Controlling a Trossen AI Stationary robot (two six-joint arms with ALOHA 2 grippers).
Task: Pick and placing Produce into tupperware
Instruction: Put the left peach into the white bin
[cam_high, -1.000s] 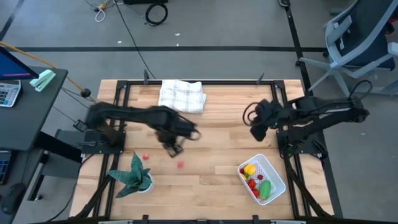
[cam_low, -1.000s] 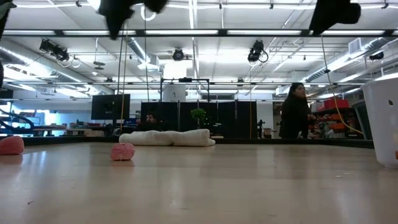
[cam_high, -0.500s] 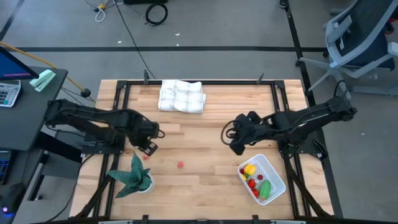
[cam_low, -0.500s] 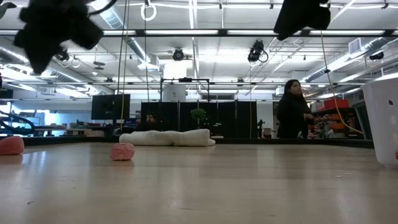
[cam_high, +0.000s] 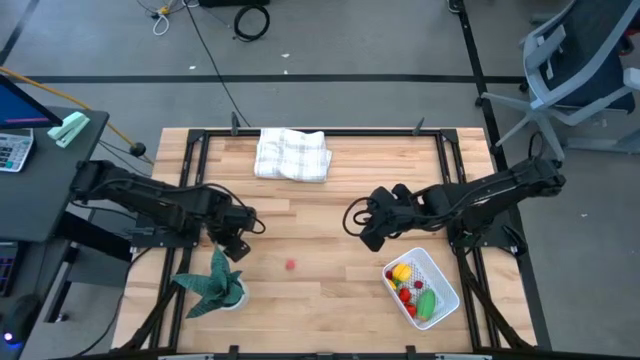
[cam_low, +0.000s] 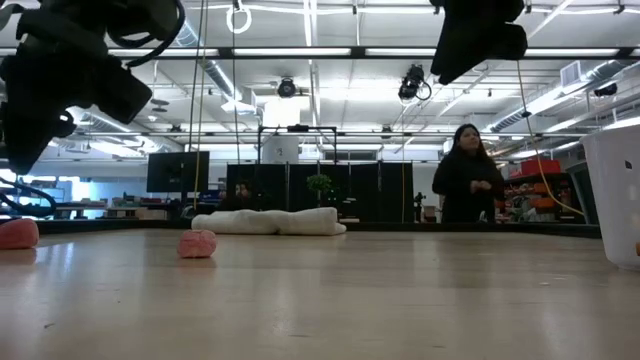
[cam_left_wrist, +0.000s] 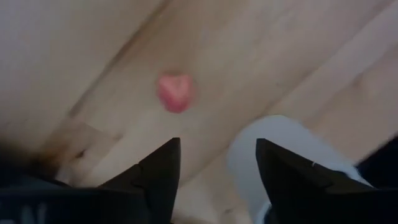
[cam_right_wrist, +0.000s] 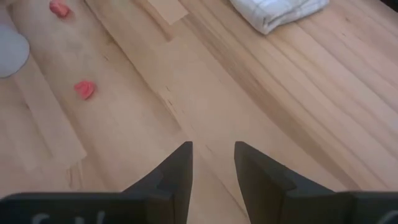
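My left jaws (cam_high: 236, 238) hang over the left part of the table (cam_high: 340, 290), spread apart and empty. Through my left wrist camera, a pinkish piece of produce (cam_left_wrist: 175, 93) lies on the wood just ahead of the gap between my fingers (cam_left_wrist: 160, 171), not touching them; the white pot of the plant (cam_high: 222, 286) sits close beside it. A second pinkish piece (cam_high: 290, 265) rests alone in the open middle of the table, with bare wood all around it.

My right jaws (cam_high: 360, 226) hover right of centre, also parted and holding nothing, well above the boards. The tupperware (cam_high: 443, 277) sits near the right front corner, with yellow, red and green pieces inside. The folded cloth (cam_high: 292, 154) lies at the far edge, clear of both arms.
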